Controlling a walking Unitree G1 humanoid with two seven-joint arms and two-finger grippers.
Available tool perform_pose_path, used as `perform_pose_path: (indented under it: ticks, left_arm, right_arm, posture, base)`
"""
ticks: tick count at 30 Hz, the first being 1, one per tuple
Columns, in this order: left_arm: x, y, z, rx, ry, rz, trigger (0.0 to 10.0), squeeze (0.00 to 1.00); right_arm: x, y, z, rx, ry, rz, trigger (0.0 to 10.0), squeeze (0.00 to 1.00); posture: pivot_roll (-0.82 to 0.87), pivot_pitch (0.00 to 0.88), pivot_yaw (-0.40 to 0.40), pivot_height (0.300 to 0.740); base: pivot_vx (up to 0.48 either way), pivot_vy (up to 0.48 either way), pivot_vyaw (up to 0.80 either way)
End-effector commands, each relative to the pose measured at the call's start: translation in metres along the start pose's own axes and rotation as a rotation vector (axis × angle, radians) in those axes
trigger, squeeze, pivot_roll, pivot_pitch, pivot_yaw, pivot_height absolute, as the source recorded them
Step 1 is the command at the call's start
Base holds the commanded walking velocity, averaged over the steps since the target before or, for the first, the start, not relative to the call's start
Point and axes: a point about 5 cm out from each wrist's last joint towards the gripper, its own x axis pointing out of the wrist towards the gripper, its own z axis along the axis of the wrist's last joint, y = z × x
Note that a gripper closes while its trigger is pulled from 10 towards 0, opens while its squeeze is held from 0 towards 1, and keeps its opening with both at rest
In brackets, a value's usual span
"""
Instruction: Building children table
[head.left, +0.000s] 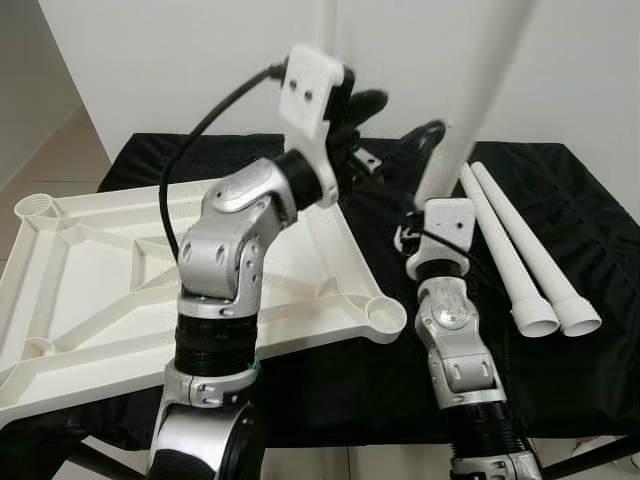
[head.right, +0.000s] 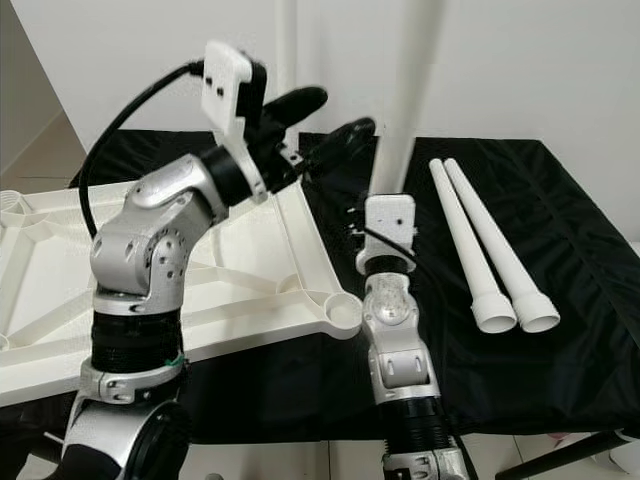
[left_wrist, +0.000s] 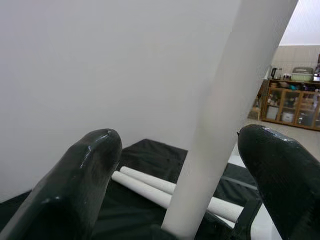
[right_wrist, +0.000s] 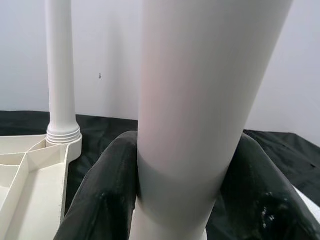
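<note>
White plastic is what I am seeing most of through my left eye: the upturned tabletop (head.left: 90, 290) is lying ribs-up on the black cloth (head.left: 560, 390), and two spare legs (head.left: 520, 255) are lying side by side on that cloth, well to my right. My right gripper (head.left: 432, 190) is holding a third leg (head.left: 480, 90) nearly upright, tilted a little. No lettering is readable anywhere.

Through my right eye, my left gripper (head.right: 325, 120) is hovering with its fingers spread, near the held leg, above the tabletop's far right corner.

My left wrist view is showing that same leg standing between my two parted fingertips (left_wrist: 85, 175), not touching either, with the spare legs lying beyond. It is also giving me a distant wooden cabinet (left_wrist: 292, 102) holding kitchenware.

My right wrist view is showing my fingers (right_wrist: 105, 195) clenched against both sides of the leg, and a fourth leg (right_wrist: 61, 75) already standing in a corner socket of the tabletop.
</note>
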Motion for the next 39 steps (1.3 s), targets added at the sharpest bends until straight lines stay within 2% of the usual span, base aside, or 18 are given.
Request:
perform_pose_path:
  ticks: [1, 8, 10, 14, 17, 20, 23, 27, 31, 39]
  left_arm:
    - [0.001, -0.006, -0.002, -0.021, -0.004, -0.009, 10.0, 0.0]
    - [-0.017, 0.013, -0.013, -0.066, 0.014, 0.154, 10.0, 0.0]
    - [-0.023, 0.02, -0.023, -0.071, 0.06, 0.217, 10.0, 0.0]
    - [-0.04, 0.029, -0.05, 0.012, 0.21, 0.3, 10.0, 0.0]
    - [-0.046, 0.027, -0.062, 0.048, 0.27, 0.294, 10.0, 0.0]
    - [-0.048, 0.026, -0.066, 0.053, 0.29, 0.293, 10.0, 0.0]
    - [-0.054, 0.02, -0.083, 0.081, 0.363, 0.27, 10.0, 0.0]
    - [-0.055, 0.014, -0.091, 0.096, 0.391, 0.242, 10.0, 0.0]
    - [-0.059, -0.001, -0.105, 0.151, 0.446, 0.149, 10.0, 0.0]
    - [-0.069, -0.018, -0.122, 0.212, 0.517, 0.02, 10.0, 0.0]
  right_arm:
    - [0.002, 0.001, 0.001, 0.014, 0.002, -0.002, 10.0, 0.0]
    - [0.007, -0.004, 0.002, 0.062, -0.001, -0.003, 10.0, 0.0]
    - [0.007, -0.004, 0.002, 0.105, 0.007, 0.009, 10.0, 0.0]
    - [0.006, -0.003, 0.004, 0.171, 0.014, 0.111, 10.0, 0.0]
    - [0.004, -0.004, 0.004, 0.189, 0.02, 0.161, 10.0, 0.0]
    - [0.004, -0.004, 0.004, 0.189, 0.021, 0.174, 10.0, 0.0]
    - [0.001, -0.007, 0.003, 0.204, 0.043, 0.257, 10.0, 0.0]
    - [0.0, -0.009, 0.003, 0.205, 0.054, 0.313, 10.0, 0.0]
    - [-0.005, -0.015, 0.004, 0.187, 0.064, 0.435, 10.0, 0.0]
    - [-0.007, -0.028, 0.003, 0.16, 0.09, 0.506, 10.0, 0.0]
  posture:
    - [-0.08, 0.053, 0.021, 0.74]
    - [-0.08, 0.048, 0.022, 0.74]
    - [-0.08, 0.044, 0.021, 0.74]
    - [-0.08, 0.042, 0.018, 0.74]
    - [-0.08, 0.042, 0.018, 0.74]
    - [-0.08, 0.04, 0.018, 0.74]
    - [-0.09, 0.043, 0.019, 0.74]
    - [-0.09, 0.047, 0.02, 0.74]
    - [-0.09, 0.057, 0.023, 0.74]
    - [-0.1, 0.066, 0.026, 0.74]
  base:
    - [0.0, 0.0, 0.0]
    - [0.0, 0.0, 0.0]
    - [0.0, 0.0, 0.0]
    - [0.0, 0.0, 0.0]
    - [0.0, 0.0, 0.0]
    - [0.0, 0.0, 0.0]
    - [0.0, 0.0, 0.0]
    - [0.0, 0.0, 0.0]
    - [0.0, 0.0, 0.0]
    - [0.0, 0.0, 0.0]
